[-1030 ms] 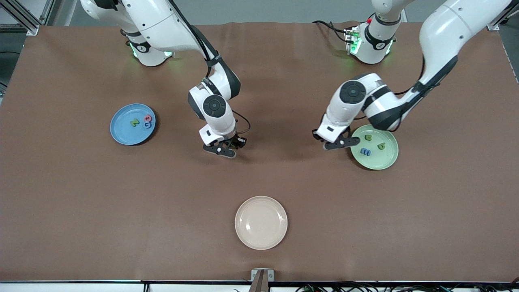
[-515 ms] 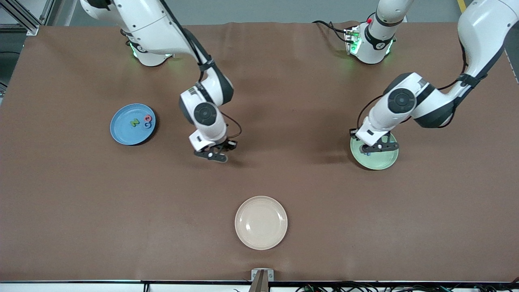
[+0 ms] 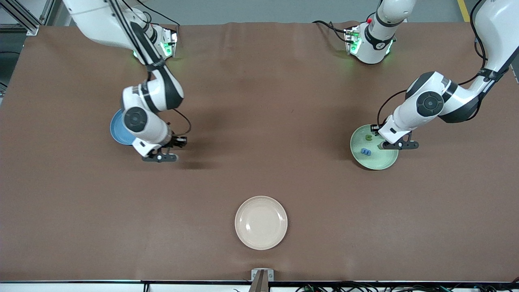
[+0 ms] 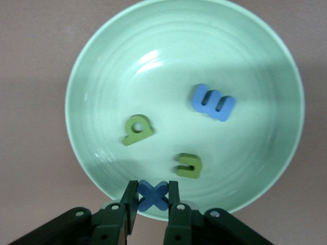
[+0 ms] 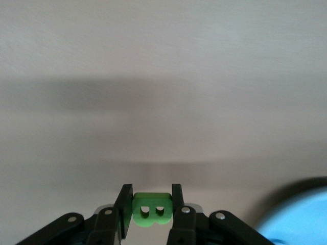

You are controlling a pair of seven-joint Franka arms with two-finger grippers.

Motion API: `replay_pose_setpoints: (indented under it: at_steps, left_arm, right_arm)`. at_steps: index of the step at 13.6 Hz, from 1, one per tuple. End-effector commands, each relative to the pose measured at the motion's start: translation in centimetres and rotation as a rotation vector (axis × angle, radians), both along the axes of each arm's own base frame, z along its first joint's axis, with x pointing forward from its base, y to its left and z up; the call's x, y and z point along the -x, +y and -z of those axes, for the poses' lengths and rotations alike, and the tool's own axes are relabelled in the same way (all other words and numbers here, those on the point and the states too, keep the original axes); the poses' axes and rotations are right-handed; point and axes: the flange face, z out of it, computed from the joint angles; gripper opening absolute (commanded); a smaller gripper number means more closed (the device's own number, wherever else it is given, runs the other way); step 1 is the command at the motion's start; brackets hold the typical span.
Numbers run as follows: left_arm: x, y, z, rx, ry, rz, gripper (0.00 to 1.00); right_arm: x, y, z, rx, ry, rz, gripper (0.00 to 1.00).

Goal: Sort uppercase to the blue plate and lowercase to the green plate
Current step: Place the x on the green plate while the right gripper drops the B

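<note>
Change: over the last second you have swung both arms outward from mid-table, each toward its own plate
Right gripper (image 3: 159, 157): pinched on the green B (image 5: 152, 208), over bare table just beside the blue plate (image 3: 116, 132), off the rim that faces the table's middle; the right arm now covers most of that plate in the front view, so its letters are hidden
Left gripper (image 3: 399, 145): clamped on the blue x (image 4: 153, 195), over the green plate (image 4: 92, 76), at the rim toward the left arm's end of the table
Green plate contents: green b (image 4: 137, 129), green u (image 4: 188, 165) and blue m (image 4: 213, 102) lie apart from one another inside it
Meaning: these look like the last two letters, and both are close to their drop
B versus plate: not yet over the blue; bring it a little further toward the right arm's end before you let go
Cream plate (image 3: 261, 222): nearer the front camera, with nothing on it
</note>
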Motion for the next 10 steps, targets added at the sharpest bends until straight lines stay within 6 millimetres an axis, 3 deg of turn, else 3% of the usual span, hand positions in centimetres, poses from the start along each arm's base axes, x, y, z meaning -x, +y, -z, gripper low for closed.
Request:
replay_pose_setpoints:
  at_steps: [1,3,7,8,9,10]
  left_arm:
    - [0.3,0.7,0.4,-0.009,-0.015,0.029,0.12]
    - [0.3,0.7,0.6,0.0,-0.015,0.03,0.13]
    - [-0.1,0.5,1.1,0.037,-0.038,0.024,0.14]
    - [-0.1,0.7,1.3,0.037,-0.035,0.02,0.14]
    - [0.0,0.5,1.6,0.042,-0.031,0.022,0.14]
    - [0.0,0.9,2.0,0.031,-0.031,0.028,0.14]
  right_arm:
    - [2.9,-7.5,-2.3,-0.044,0.0,-0.076,0.01]
    - [4.8,-11.1,-1.8,-0.057,0.027,-0.083,0.02]
    - [7.4,-15.1,-0.8,-0.073,0.163,-0.008,0.05]
    - [7.6,-15.3,-0.9,-0.076,0.18,-0.002,0.36]
    - [7.6,-15.5,-0.9,-0.076,0.186,0.003,0.99]
    - [7.5,-15.7,-1.1,-0.078,0.183,0.005,1.0]
